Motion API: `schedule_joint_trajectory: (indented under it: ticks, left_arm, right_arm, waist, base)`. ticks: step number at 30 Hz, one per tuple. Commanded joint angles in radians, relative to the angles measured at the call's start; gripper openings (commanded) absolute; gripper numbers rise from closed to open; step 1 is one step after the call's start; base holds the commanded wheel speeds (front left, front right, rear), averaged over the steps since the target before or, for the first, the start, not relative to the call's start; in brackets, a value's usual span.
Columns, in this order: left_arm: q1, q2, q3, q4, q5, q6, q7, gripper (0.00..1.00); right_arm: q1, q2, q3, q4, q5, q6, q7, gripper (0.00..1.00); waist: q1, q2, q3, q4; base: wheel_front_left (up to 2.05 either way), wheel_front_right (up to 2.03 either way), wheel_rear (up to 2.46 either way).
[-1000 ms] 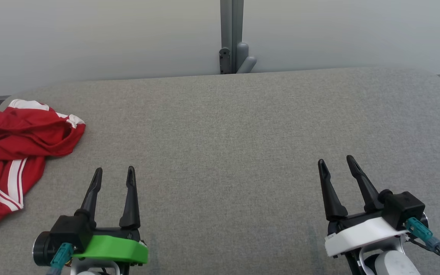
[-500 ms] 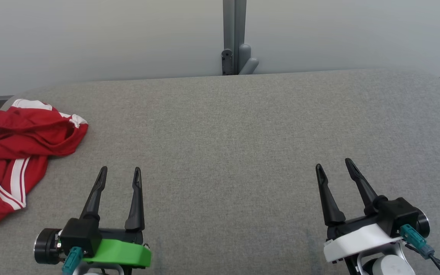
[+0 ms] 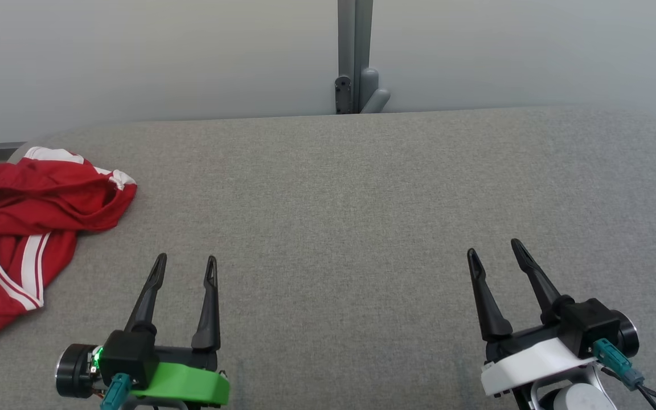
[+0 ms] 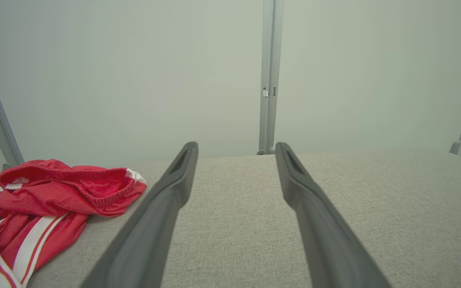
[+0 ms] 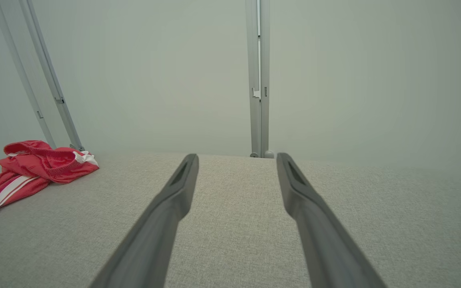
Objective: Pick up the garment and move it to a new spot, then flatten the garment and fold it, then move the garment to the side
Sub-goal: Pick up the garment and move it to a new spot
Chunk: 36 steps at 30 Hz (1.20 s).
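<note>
Garment crumpled, left of left gripper, apart

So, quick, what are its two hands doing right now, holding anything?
Left hand: open, holding nothing; the red garment lies apart from it.
Right hand: open, holding nothing.

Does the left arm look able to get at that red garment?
Probably yes: the left end effector is open, the garment lies just to its left, and nothing but bare grey surface lies between.
</note>
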State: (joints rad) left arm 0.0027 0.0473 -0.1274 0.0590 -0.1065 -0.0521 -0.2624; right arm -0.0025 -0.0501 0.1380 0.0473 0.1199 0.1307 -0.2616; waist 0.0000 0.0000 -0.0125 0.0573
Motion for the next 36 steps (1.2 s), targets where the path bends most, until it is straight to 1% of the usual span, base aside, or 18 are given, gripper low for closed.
schedule_joint_trajectory:
  ticks: [1,6,10,24,29,30,34,36]
  left_arm:
    - [0.01,0.006,-0.001,0.001,0.006,0.0,-0.003,1.0]
    - [0.008,0.006,-0.005,0.008,0.014,0.005,-0.003,1.0]
    - [0.009,0.006,0.0,0.012,0.005,0.012,-0.003,1.0]
    - [0.017,0.005,0.013,0.015,0.009,0.019,-0.003,1.0]
    - [0.023,0.005,0.014,0.003,0.014,0.033,-0.003,1.0]
    - [0.023,0.005,0.014,0.003,0.013,0.035,-0.003,1.0]
    - [0.022,0.005,0.014,-0.002,0.007,0.04,-0.003,1.0]
    - [0.022,0.005,0.014,-0.003,0.006,0.04,-0.003,1.0]
  right_arm:
    - [0.015,-0.001,-0.002,0.001,0.006,0.0,-0.005,1.0]
    - [0.016,-0.001,0.002,0.002,0.006,0.0,-0.005,1.0]
    - [0.02,-0.001,0.01,0.002,0.006,0.0,-0.005,1.0]
    - [0.023,-0.001,0.027,0.001,0.012,0.0,-0.004,1.0]
    - [0.027,-0.001,0.032,0.002,0.013,0.0,-0.004,1.0]
    - [0.028,-0.001,0.032,0.004,0.014,0.0,-0.004,1.0]
    - [0.026,-0.001,0.03,0.003,0.013,0.0,-0.004,1.0]
    - [0.024,-0.001,0.028,0.001,0.013,0.0,-0.004,1.0]
  waist:
    - [0.0,0.0,-0.002,0.002]
    - [0.0,0.0,-0.002,0.015]
    - [0.0,0.0,0.0,0.045]
    - [0.0,0.0,-0.001,0.227]
    - [0.0,0.0,0.0,0.287]
    - [0.0,0.0,0.003,0.309]
    - [0.0,0.0,0.012,0.346]
    - [0.0,0.0,0.015,0.354]
  base:
    - [0.0,0.0,0.0]
    - [0.0,0.0,0.0]
    - [0.0,0.0,0.0]
    - [0.0,0.0,0.0]
    - [0.0,0.0,0.0]
    - [0.0,0.0,0.0]
    - [0.0,0.0,0.0]
    - [0.0,0.0,0.0]
